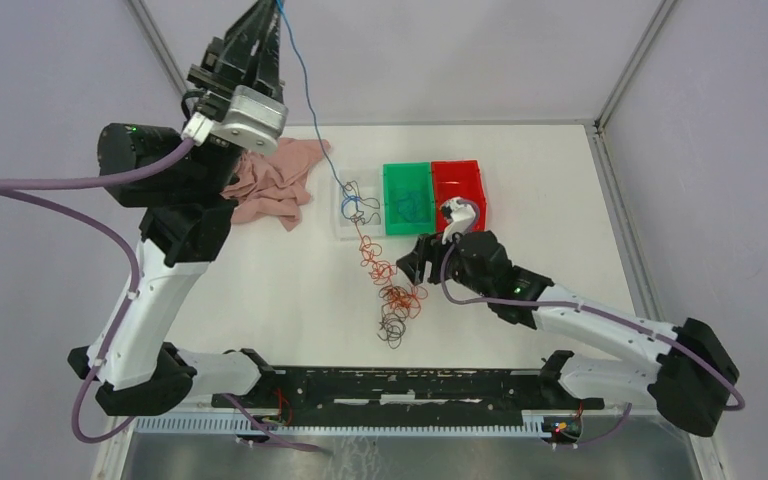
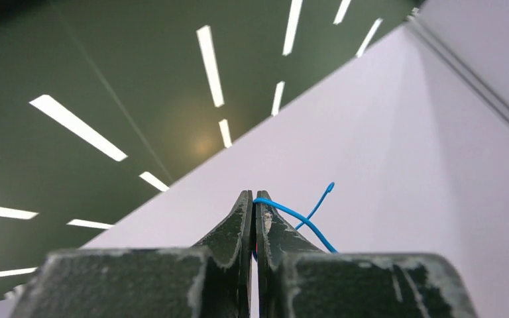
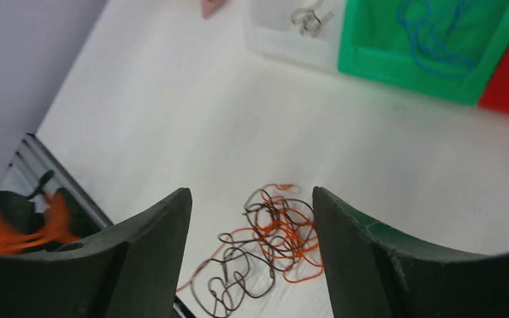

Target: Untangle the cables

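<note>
**High above the white worktop (image 1: 260, 300): one strand lifted, knot not undone**

Left jaws pinch the thin blue wire (image 1: 305, 95), which runs down to the clear plastic tray (image 1: 343, 233). Right jaws gape empty over the springy orange-red and dark curly wire wad (image 1: 397, 300). Lots left, I reckon.

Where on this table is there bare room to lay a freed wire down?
Bare table lies left of the orange-black tangle, nearside of the pink cloth, and right of the red bin. The centre line, clear tray to tangle, is crowded.
</note>
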You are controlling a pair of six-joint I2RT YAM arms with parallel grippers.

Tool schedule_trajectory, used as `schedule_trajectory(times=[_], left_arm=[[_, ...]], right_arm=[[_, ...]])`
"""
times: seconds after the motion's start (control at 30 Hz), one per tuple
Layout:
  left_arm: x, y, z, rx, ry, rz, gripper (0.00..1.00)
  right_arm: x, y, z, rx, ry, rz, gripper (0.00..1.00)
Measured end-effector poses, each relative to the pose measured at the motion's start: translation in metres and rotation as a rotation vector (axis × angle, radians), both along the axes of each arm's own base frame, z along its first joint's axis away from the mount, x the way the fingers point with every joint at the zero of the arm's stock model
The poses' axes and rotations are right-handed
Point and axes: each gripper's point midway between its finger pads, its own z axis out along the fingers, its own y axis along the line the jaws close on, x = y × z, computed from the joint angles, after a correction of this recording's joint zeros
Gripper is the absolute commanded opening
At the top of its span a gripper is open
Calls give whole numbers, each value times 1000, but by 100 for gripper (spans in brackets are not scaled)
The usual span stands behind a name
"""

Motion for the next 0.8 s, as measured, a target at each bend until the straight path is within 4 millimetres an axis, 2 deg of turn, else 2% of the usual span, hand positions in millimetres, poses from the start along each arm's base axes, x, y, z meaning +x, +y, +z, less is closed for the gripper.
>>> schedule_trajectory(times=[0.1, 0.13, 0.2, 0.4, 0.63, 0.8], left_arm=[[9, -19, -27, 71, 62, -50, 3], [12, -24, -33, 89, 81, -63, 3], [15, -32, -42, 116, 105, -86, 3], [14, -39, -51, 146, 139, -128, 3], [10, -40, -52, 153, 146, -150, 3], [10, -42, -55, 160, 153, -158, 3]], right_arm=[[0, 7, 62, 58, -126, 67, 79], [-1, 10, 76, 67, -158, 95, 79], [-4, 14, 90, 68, -194, 143, 80], [-22, 25, 94, 43, -271, 321, 83], [-43, 45, 122, 117, -385, 514, 82], [-40, 60, 136, 146, -419, 543, 82]])
